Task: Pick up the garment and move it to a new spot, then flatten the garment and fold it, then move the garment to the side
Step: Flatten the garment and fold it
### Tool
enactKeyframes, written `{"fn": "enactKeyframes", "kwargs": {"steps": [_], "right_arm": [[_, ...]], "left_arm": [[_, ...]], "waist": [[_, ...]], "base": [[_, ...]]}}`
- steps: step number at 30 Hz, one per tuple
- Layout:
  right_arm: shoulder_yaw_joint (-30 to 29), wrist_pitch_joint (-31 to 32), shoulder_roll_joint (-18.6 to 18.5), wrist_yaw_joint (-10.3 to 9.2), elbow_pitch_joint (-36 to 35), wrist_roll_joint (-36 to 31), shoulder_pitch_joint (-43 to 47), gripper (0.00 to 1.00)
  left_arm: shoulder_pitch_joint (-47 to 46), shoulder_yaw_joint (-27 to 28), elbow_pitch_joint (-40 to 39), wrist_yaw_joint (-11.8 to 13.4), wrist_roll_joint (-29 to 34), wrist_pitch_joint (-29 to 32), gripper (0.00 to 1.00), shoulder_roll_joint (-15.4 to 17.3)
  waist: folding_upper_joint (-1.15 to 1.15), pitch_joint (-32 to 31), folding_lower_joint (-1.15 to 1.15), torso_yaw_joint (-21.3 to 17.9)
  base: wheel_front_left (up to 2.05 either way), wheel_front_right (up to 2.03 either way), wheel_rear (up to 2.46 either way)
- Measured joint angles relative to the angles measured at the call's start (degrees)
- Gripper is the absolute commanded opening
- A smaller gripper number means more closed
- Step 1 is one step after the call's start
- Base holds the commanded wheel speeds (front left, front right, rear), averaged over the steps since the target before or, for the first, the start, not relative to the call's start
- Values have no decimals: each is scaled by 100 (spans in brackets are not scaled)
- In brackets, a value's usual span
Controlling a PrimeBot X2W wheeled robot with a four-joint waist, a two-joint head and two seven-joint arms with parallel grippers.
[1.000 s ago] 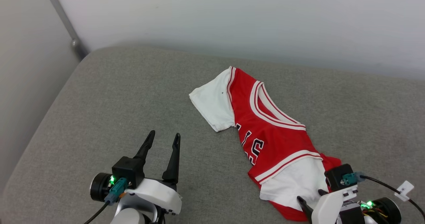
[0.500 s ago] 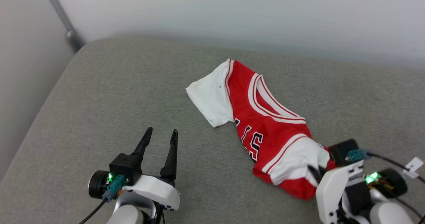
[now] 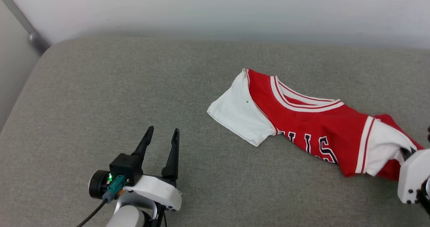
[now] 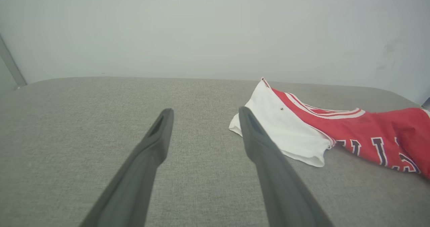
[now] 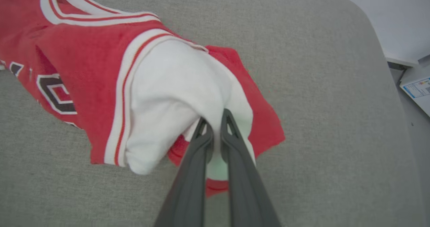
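Note:
The garment (image 3: 312,126) is a red jersey with white sleeves and black-and-white lettering. It lies stretched across the right half of the grey cushion (image 3: 134,85). My right gripper (image 5: 215,116) is shut on the garment's white sleeve (image 5: 174,92), with the cloth bunched up around its fingertips. In the head view the right gripper (image 3: 407,152) sits at the far right edge, at the garment's lifted end. My left gripper (image 3: 162,131) stands open with nothing in it, low over the cushion, left of the other white sleeve (image 3: 240,119). The left wrist view shows the left gripper (image 4: 205,111) and the garment (image 4: 336,129) to its right.
A pale wall (image 3: 215,8) runs behind the cushion, with a metal post (image 3: 33,38) at the back left corner. The cushion's right edge (image 5: 386,72) lies well to the right of my right gripper, and a paper (image 5: 416,87) lies beyond it. Bare cushion spreads left of the garment.
My right gripper has shut on the white sleeve and pulled it right, so the garment has swung and stretched out. The head view has turned too. My left gripper stays open.

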Motion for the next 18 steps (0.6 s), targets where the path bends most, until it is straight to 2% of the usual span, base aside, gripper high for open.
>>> {"fn": "enactKeyframes", "kwargs": {"steps": [2, 3, 4, 6, 8, 11, 14, 18], "right_arm": [[-219, -248, 89, 0, 307, 7, 57, 4], [-282, -401, 162, 0, 441, 2, 78, 55], [-311, -558, 237, 0, 560, -14, 96, 100], [-376, -909, 431, 0, 737, -31, 101, 100], [-613, -1838, 820, 0, 738, -145, 180, 100], [-715, -2146, 1037, 2, 477, -165, 398, 100], [-797, -2081, 1156, 1, 204, -124, 611, 100], [-933, -1529, 1201, 0, -92, -107, 827, 100]], "left_arm": [[-24, 3, 3, -25, 13, 0, 100, -11], [-40, 9, 5, -27, 24, 0, 100, -18], [-55, 13, 8, -32, 32, 0, 100, -25], [-61, 46, 5, -32, 34, 0, 100, -26], [-23, 97, 19, -22, 42, 0, 100, -23], [68, 127, 46, 7, 41, 0, 100, -8], [149, 154, 35, 33, 38, 0, 100, 3], [241, 135, 14, 36, 32, 1, 100, 19]], "waist": [[0, 85, 0, -25], [0, 125, 0, -39], [0, 159, 0, -54], [0, 216, 0, -94], [0, 162, 0, -192], [0, 28, 0, -241], [0, -119, -1, -311], [0, -287, -1, -433]], "base": [[0, 0, 0], [0, 0, 0], [0, 0, 0], [0, 0, 0], [0, 0, 0], [0, 0, 0], [0, 0, 0], [0, 0, 0]]}}
